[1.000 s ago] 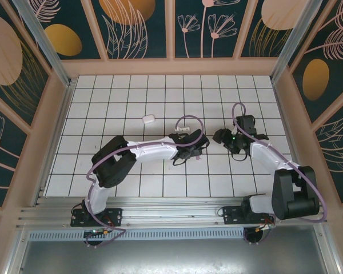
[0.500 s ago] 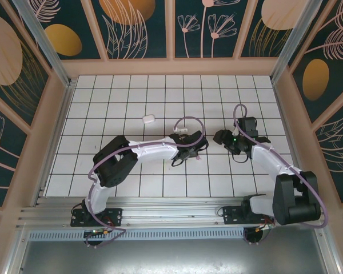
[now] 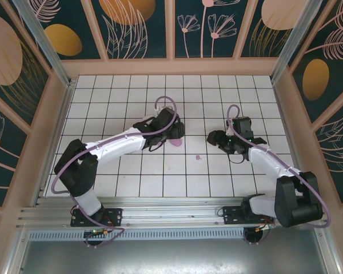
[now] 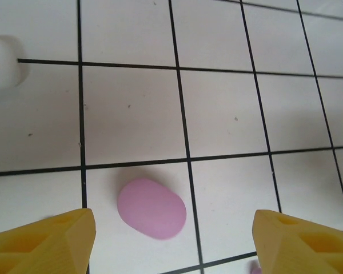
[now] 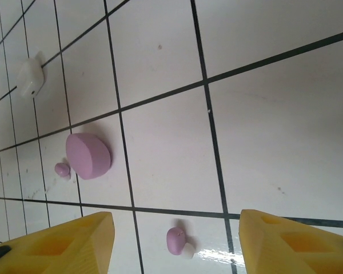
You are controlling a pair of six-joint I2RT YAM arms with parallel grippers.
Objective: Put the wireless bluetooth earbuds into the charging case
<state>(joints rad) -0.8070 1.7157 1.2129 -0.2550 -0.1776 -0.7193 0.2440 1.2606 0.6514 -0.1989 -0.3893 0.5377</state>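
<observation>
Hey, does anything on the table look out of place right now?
Yes. Two purple earbuds lie loose on the tiled table, not in a case: the first earbud right beside the purple case, the second earbud well apart from it.

Top camera high above the tiled table (image 3: 160, 182); both wrist cameras close and downward, purple case (image 4: 152, 208) common to all.

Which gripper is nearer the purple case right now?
Left. The left gripper hovers directly over the purple case, jaws open; the right gripper is off to its right, apart from it.
</observation>
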